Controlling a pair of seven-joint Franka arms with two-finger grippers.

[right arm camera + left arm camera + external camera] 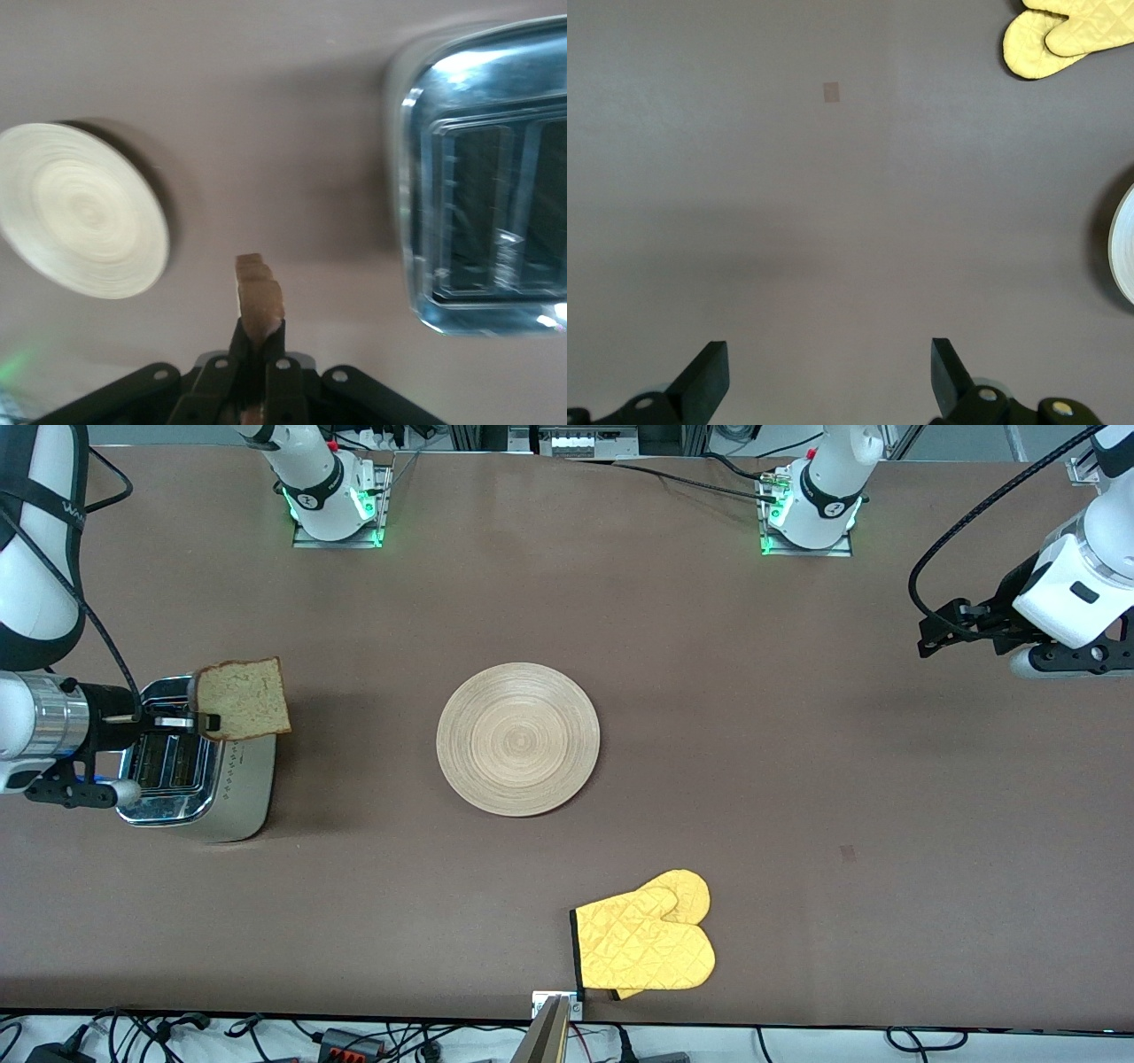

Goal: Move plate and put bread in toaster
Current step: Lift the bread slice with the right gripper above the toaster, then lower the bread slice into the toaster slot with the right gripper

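Observation:
The bread (243, 699) (259, 297), a tan slice with a brown crust, hangs in the air pinched by my right gripper (209, 723) (260, 336), which is shut on its edge. It hovers over the toaster's (197, 775) (483, 190) edge that faces the plate; both chrome slots show. The light-wood plate (518, 739) (81, 209) lies flat at the table's middle, with nothing on it; its rim (1123, 255) shows in the left wrist view. My left gripper (926, 636) (831, 376) waits open above bare table at the left arm's end.
A yellow oven mitt (645, 941) (1063, 35) lies near the table's front edge, nearer to the front camera than the plate. A small pale mark (848, 854) (831, 91) is on the brown table top. Both arm bases stand along the table's back edge.

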